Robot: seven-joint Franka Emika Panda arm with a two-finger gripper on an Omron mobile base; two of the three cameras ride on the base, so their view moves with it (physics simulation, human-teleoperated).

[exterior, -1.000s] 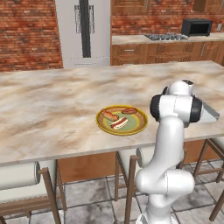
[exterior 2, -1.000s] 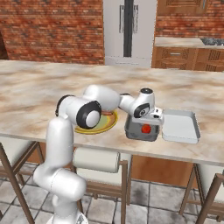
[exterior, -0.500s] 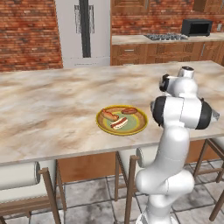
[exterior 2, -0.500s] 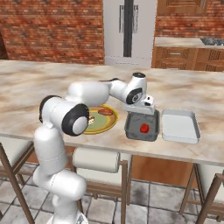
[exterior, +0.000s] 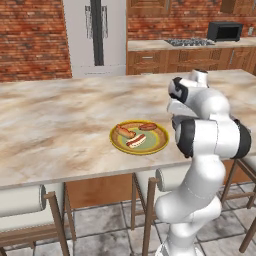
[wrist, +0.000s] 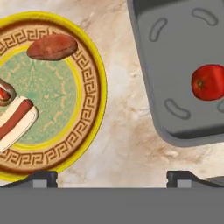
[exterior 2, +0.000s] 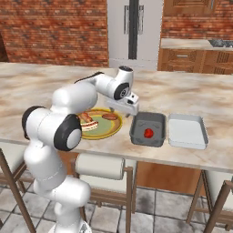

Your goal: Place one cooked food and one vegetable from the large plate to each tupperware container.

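Between the large plate (wrist: 94, 83) at nine o'clock and the near tupperware container (wrist: 175, 65) at two o'clock (a red tomato (wrist: 209, 82) lying inside), we see our gripper (wrist: 111, 177) above the marble worktop (wrist: 127, 131), fingers apart, holding nothing.

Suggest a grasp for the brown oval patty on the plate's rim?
Grip the brown patty across its short axis at mid-length, coming straight down. It lies flat on the large plate with bare plate around it, so the gripper, open now, probably fits astride it.
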